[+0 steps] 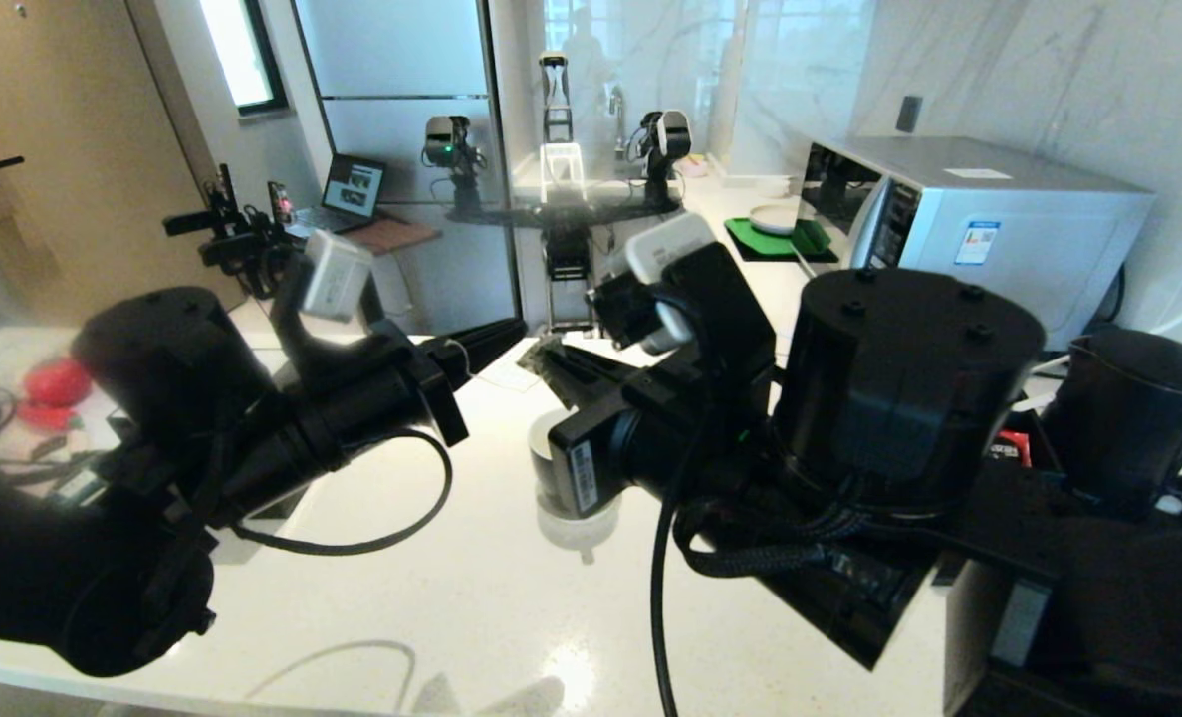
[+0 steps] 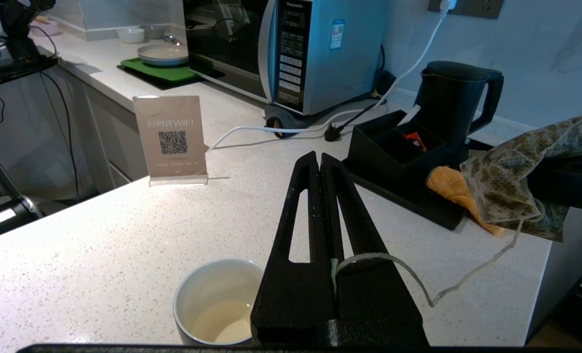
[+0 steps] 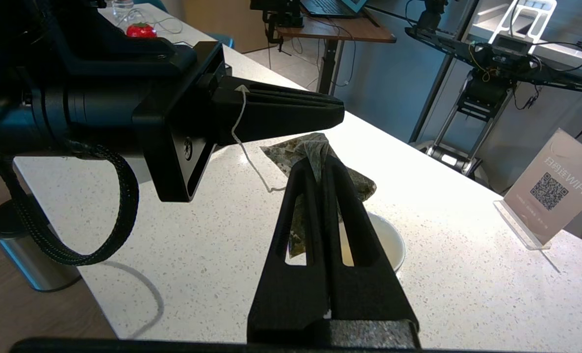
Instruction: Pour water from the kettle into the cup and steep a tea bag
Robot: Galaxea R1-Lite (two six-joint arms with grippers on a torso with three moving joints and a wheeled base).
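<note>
My right gripper [image 3: 318, 164] is shut on the grey-green tea bag [image 3: 359, 186], pinching its top fold, and holds it in the air just over the cup [image 3: 391, 240]. The left gripper [image 2: 318, 156] is shut on the end of the bag's white string [image 2: 418, 284], where a small green tag [image 2: 333, 269] sits deep between the fingers. The string sags slack across to the tea bag [image 2: 506, 181]. The cup [image 2: 217, 294] stands on the white counter beside and below the left gripper, with a little yellowish water [image 2: 222, 321] in it. The black kettle [image 2: 450, 103] stands upright at the back right.
A black tray holds an open box [image 2: 393, 147] with a red packet, and an orange cloth [image 2: 447, 186] lies on it. A microwave [image 2: 291, 49] stands behind, and a white power cable [image 2: 271, 130] crosses the counter. A WiFi sign [image 2: 170, 139] stands near the counter's far edge.
</note>
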